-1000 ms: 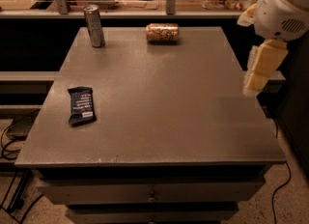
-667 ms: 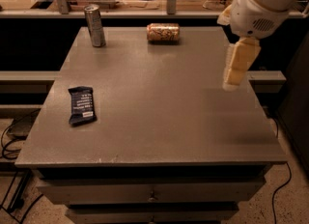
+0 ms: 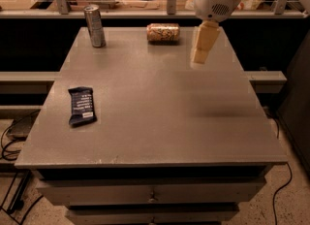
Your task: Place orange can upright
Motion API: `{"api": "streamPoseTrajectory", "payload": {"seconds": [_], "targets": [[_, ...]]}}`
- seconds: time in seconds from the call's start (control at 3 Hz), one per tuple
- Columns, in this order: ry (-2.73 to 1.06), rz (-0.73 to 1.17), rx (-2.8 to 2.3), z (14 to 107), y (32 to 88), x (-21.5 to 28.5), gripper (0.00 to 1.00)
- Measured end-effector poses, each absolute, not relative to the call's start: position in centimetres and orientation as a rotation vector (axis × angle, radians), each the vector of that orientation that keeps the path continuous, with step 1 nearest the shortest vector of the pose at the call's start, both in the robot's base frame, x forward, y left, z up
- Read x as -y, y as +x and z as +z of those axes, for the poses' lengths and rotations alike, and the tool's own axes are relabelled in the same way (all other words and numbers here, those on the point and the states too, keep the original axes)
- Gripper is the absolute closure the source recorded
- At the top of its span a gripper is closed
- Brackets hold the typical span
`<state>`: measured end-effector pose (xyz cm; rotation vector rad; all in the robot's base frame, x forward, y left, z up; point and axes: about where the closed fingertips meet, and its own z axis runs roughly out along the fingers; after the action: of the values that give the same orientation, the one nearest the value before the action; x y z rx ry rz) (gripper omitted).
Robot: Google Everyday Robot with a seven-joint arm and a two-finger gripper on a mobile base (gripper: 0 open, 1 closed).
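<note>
The orange can [image 3: 163, 32] lies on its side at the far middle of the grey table [image 3: 155, 122]. It is orange-tan with a mottled cream pattern. My gripper [image 3: 199, 60] hangs down from the white arm above the table's far right part, to the right of the can and a little nearer, apart from it. It holds nothing that I can see.
A taller slim silver-grey can [image 3: 95, 26] stands upright at the far left. A dark blue snack bar wrapper [image 3: 81, 105] lies flat near the left edge. A railing and shelf with clutter run behind the table. Cables lie on the floor at left.
My arm and gripper have moved left and further in over the table, from beyond its right edge toward the orange can. The can, the silver can and the wrapper have not moved.
</note>
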<state>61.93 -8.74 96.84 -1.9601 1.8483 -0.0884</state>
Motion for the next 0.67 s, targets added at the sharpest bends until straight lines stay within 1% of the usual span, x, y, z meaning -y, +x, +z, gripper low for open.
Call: {"api": "streamPoseTrajectory", "payload": {"seconds": [0.33, 0.67], "targets": [[-1.952, -0.088, -1.863, 96.4, 62.4, 8.7, 0.0], [-1.911, -0.134, -1.948, 94.5, 65.3, 8.5, 0.0]]}}
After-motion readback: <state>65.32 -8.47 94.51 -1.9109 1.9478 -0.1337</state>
